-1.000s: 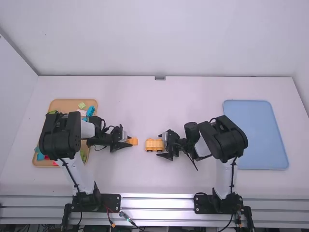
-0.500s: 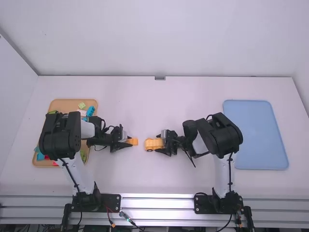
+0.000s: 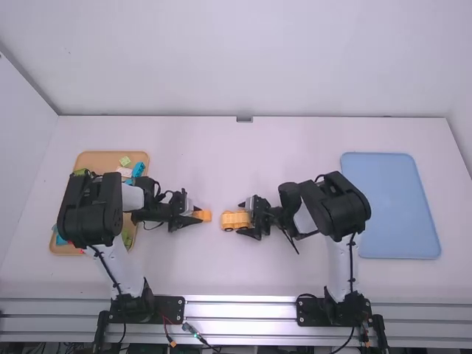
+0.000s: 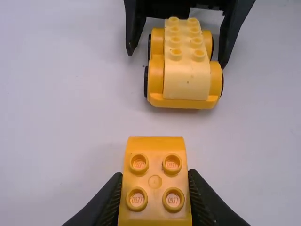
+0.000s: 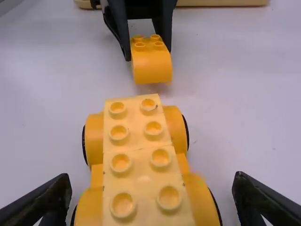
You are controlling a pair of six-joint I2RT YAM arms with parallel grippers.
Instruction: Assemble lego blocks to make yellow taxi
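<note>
In the high view my left gripper holds a yellow curved block, left of the wheeled yellow car body. My right gripper is at the car's right end. The left wrist view shows my left gripper shut on the curved block, its four studs facing the camera, a gap away from the car. In the right wrist view my right gripper is open, its fingers apart on either side of the car. Pale yellow studded blocks form the car's top.
At the left, a tan tray with several coloured blocks lies partly under the left arm. A blue tray lies at the right, beside the right arm. White table stretches beyond both grippers.
My right gripper has shifted slightly left and away from the high camera, farther along the car, with its elbow moving left. The car stays in place. My left gripper has barely moved.
</note>
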